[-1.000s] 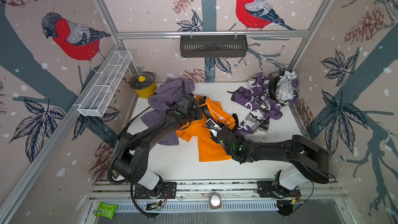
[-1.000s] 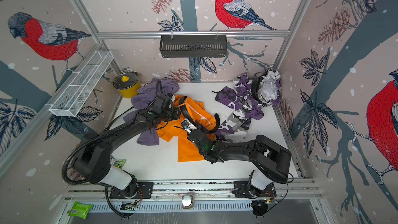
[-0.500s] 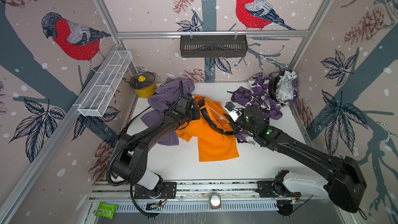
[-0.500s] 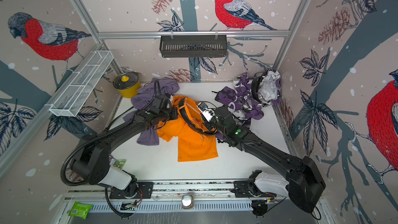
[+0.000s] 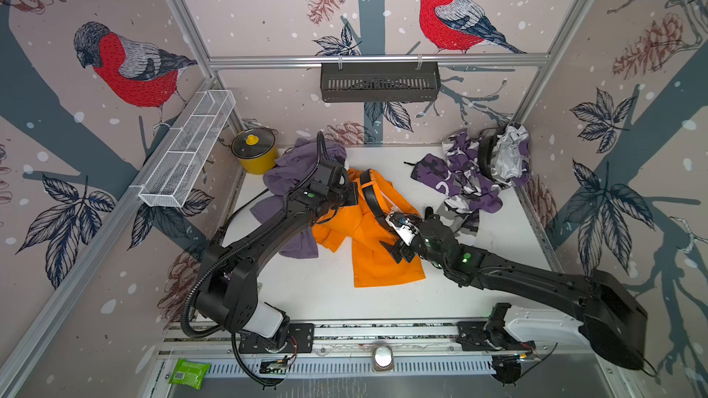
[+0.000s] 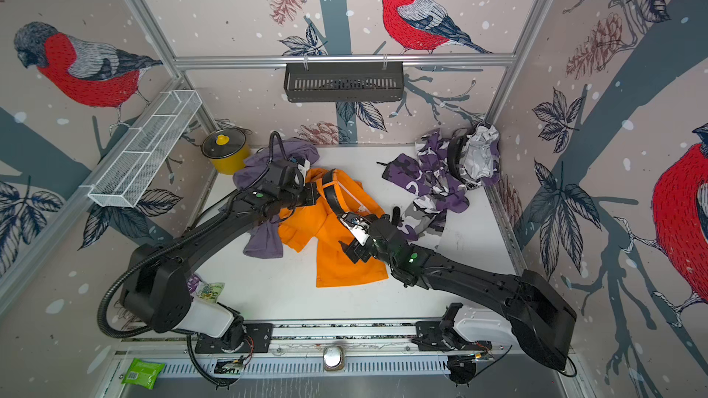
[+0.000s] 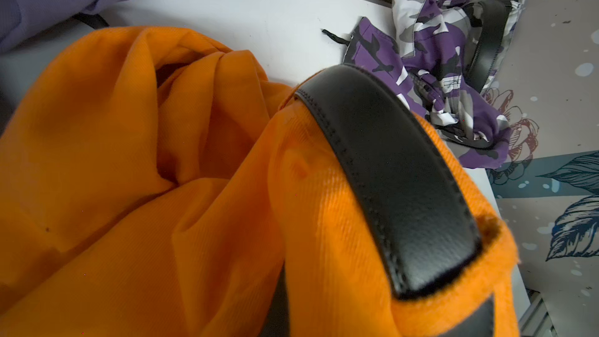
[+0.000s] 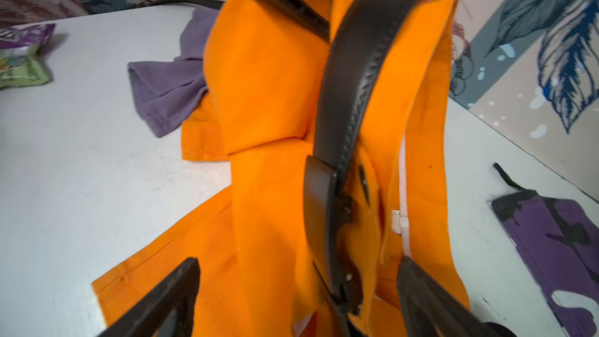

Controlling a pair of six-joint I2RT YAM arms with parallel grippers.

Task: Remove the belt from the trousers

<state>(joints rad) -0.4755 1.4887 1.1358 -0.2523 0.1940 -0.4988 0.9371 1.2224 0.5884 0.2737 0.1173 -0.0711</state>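
Note:
Orange trousers lie crumpled mid-table, a black belt threaded along their raised waistband. My left gripper is shut on the waistband's orange cloth, holding it up; in the left wrist view the belt runs under a loop of the trousers, and the jaws are buried in fabric. My right gripper hovers open over the buckle end. The right wrist view shows its fingers spread wide either side of the black buckle, touching nothing.
Purple camouflage trousers with another belt are heaped at the back right. A purple shirt lies under my left arm, beside a yellow pot. A white wire basket hangs left and a black one behind. A snack packet lies front left.
My right arm swung out toward the camouflage trousers and came back over the buckle; its jaws have spread wide. The left gripper has held its grip in place.

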